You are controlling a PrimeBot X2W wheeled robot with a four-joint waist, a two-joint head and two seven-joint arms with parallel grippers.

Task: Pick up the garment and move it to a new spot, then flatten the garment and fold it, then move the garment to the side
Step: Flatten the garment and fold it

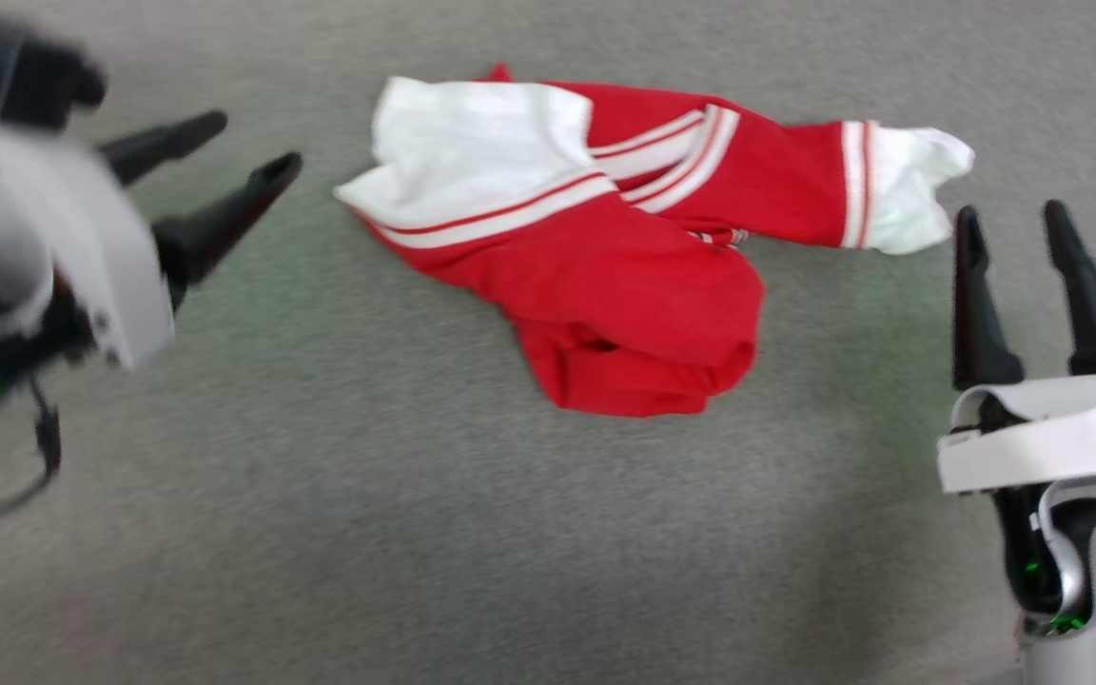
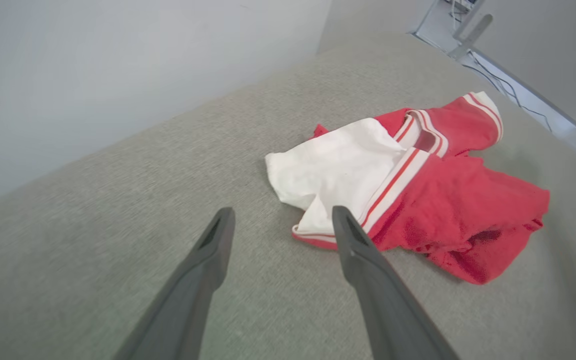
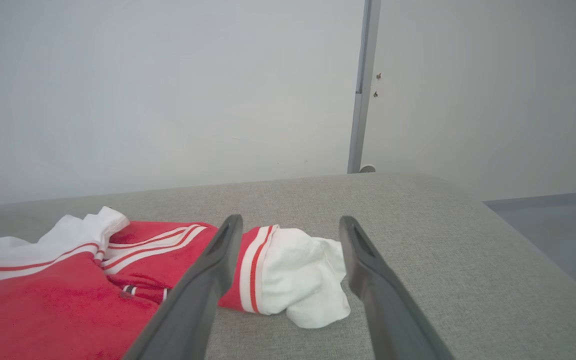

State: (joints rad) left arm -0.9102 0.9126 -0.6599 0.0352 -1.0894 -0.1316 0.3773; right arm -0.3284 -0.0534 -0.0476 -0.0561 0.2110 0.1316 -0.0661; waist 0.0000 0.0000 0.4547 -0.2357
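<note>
Tabletop in grey fabric bears the red T-shirt, crumpled between my left gripper and right gripper, both spread wide and empty; I judge it light, limp and sagging, best pinched at the white sleeve near the right one.

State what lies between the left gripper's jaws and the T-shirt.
Only bare grey surface. The head view shows it between the left gripper and the T-shirt, which stand apart.
</note>
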